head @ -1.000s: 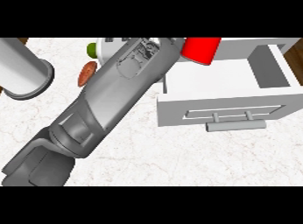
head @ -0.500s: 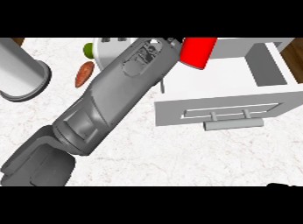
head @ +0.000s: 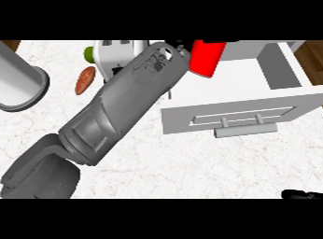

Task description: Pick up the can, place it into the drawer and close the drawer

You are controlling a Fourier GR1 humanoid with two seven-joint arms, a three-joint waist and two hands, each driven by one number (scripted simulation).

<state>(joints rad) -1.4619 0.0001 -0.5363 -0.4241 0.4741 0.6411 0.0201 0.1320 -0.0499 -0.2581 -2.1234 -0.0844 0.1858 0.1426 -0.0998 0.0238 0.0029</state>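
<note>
The red can (head: pixel 207 58) hangs tilted at the view's top, over the back left corner of the open white drawer (head: pixel 288 74). My left forearm runs from the lower left up to it. Only dark bits of my left hand (head: pixel 181 45) show past the wrist, curled round the can's top. The drawer is pulled out, its front panel and handle (head: pixel 245 128) facing me. A small black part of my right hand (head: pixel 309 194) shows at the lower right edge.
A large grey cylinder (head: pixel 12 79) stands at the left edge. Beside it lie an orange-brown vegetable (head: pixel 86 80) and something green (head: pixel 88 52), with a white object (head: pixel 119 53) partly behind my forearm. White marble counter (head: pixel 213 163) spreads in front of the drawer.
The left hand with the can has shifted slightly left and nearer over the drawer. The right hand has come into view at the lower right edge.
</note>
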